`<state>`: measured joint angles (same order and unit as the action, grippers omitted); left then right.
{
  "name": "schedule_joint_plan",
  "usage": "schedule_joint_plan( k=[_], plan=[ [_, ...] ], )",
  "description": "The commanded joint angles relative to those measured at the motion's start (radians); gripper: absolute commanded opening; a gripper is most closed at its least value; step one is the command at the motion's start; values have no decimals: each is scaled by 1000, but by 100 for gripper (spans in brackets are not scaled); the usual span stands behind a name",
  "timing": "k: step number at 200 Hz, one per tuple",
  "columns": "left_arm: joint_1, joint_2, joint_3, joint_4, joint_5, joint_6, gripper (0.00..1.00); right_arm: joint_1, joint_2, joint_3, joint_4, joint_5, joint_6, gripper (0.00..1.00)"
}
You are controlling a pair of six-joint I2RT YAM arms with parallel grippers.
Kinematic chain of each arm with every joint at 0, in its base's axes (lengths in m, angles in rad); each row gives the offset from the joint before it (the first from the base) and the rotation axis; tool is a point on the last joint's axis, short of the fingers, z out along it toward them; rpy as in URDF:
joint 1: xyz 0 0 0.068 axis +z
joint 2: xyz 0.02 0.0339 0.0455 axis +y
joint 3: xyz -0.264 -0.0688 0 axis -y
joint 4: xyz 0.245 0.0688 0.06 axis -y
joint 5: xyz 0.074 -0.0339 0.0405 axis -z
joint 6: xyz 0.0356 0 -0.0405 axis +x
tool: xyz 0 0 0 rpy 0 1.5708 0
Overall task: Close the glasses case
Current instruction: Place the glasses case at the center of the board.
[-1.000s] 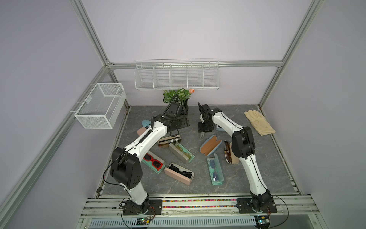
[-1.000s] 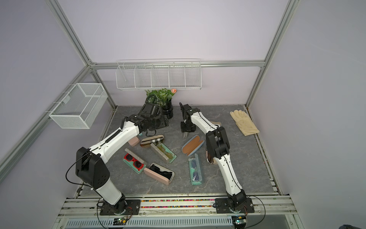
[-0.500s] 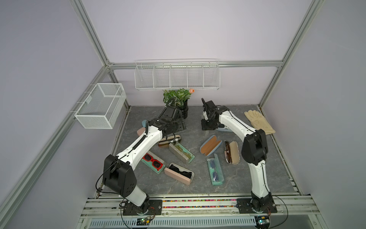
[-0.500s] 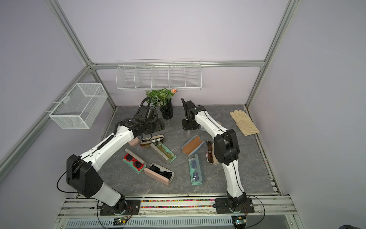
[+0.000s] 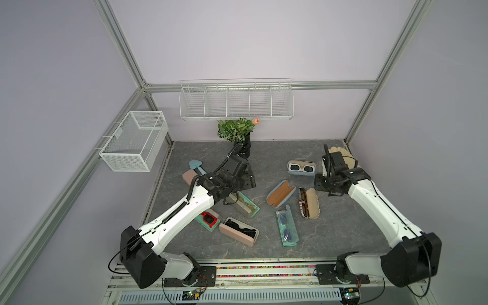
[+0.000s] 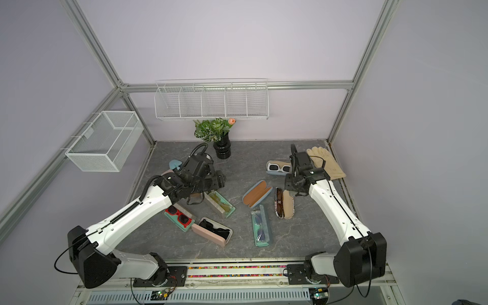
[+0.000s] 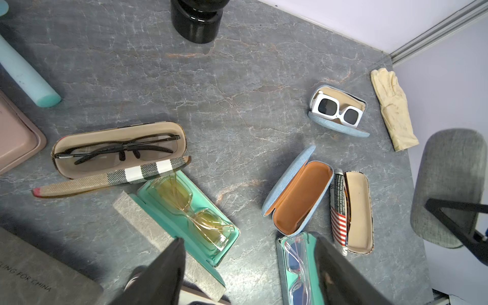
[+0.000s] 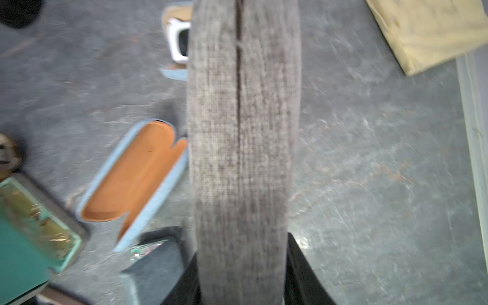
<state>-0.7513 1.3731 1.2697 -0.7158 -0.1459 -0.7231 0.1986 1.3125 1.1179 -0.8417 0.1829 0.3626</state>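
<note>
The right gripper (image 8: 241, 266) is clamped on a grey case (image 8: 243, 132), whose two halves meet along a thin dark seam. The case hangs above the table (image 7: 237, 79), near the glove (image 7: 393, 111). The left gripper (image 7: 248, 253) is well apart from the glove, its fingers spread and empty, above a green case (image 7: 154, 208) holding yellow glasses (image 7: 190, 208).
</note>
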Motion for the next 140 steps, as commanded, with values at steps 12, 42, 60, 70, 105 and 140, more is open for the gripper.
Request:
schedule_joint_plan(
  k=[12,42,60,70,105,140],
  plan=[
    [-2,49,36,-11,-40,-4,78,-179,-21,-78,76,-40,-13,33],
    [0,152,131,-18,-42,22,79,-288,104,-67,112,-105,-10,33],
    [9,219,201,-19,-37,57,80,-326,182,-38,128,-141,-11,33],
    [19,256,248,-46,-38,65,80,-339,221,-28,137,-154,-13,34],
    [61,343,341,-105,-16,86,80,-362,332,-7,148,-162,-15,34],
    [88,379,342,-79,26,95,80,-377,384,0,160,-163,-12,35]
  ],
)
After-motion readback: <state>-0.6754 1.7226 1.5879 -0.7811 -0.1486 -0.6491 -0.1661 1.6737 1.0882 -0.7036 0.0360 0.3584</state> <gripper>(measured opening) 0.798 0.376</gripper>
